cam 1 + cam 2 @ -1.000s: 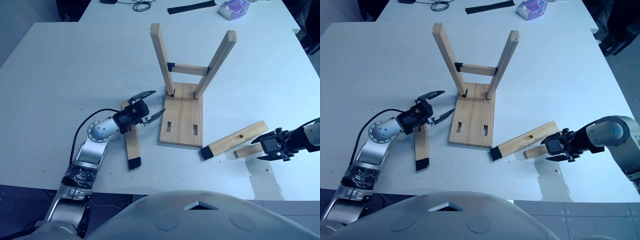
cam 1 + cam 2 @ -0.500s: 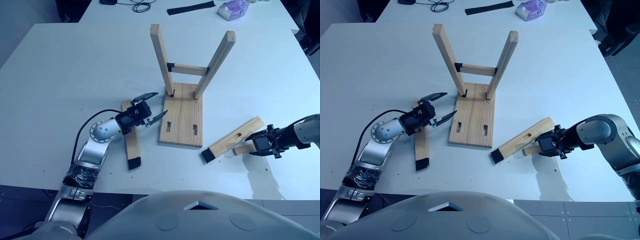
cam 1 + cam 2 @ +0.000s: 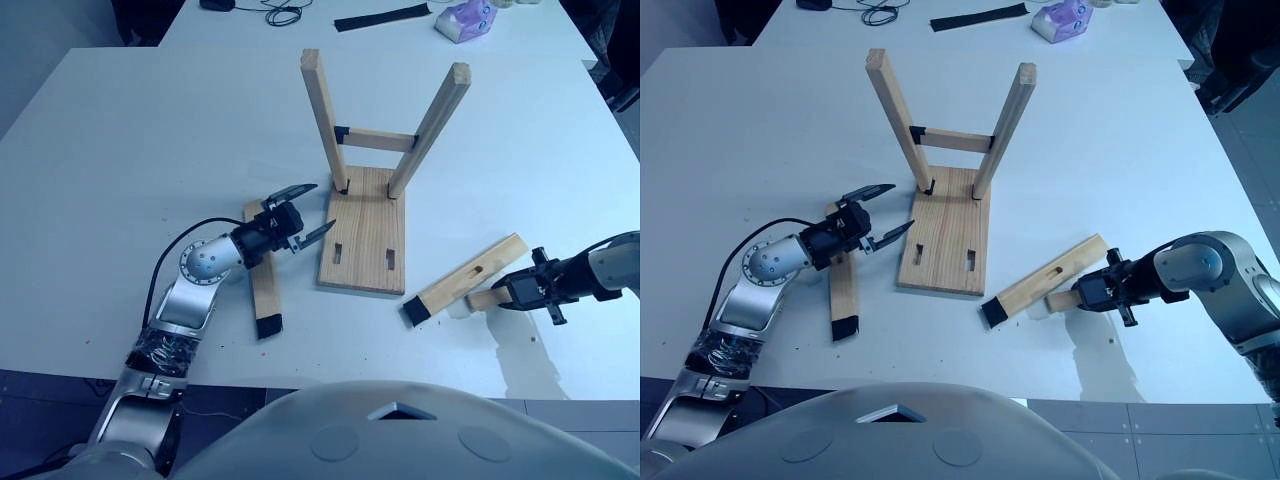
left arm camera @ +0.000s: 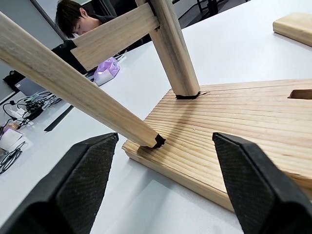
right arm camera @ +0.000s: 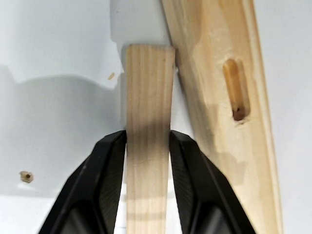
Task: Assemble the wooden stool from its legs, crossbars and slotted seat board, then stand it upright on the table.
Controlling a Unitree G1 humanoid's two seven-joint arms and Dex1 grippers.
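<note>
Count of stool parts on the white table (image 3: pixel 130 130): 4 legs, 2 crossbars, 1 seat board.

Nearest me, left side: loose leg no. 1 (image 3: pixel 265 296) lies flat, its black-tipped end toward me. My left forearm crosses over its far end.

Nearest me, right side: loose leg no. 2 (image 3: pixel 466 279) lies flat at a slant, black tip toward me, and I see one slot in its upper face. The loose crossbar (image 5: pixel 147 112) lies just beside it. My right gripper (image 3: pixel 506 292) is pinched onto this crossbar, one finger on each long side, low at the table top. Two small wooden specks lie close by.

Middle: my left gripper (image 3: pixel 320 206) has its fingers spread wide with nothing between them. It hangs just beside the left edge of the seat board (image 3: pixel 365 235), not touching it. The board lies flat, and its two near slots (image 3: pixel 338 253) are unfilled.

Farther: two legs (image 3: pixel 324 115) stand in the board's far slots, leaning outward. One crossbar (image 3: pixel 378 139) joins them.

Farthest: one purple tissue pack (image 3: pixel 468 18), one black strip (image 3: pixel 383 15), one coiled cable (image 3: pixel 282 10).
</note>
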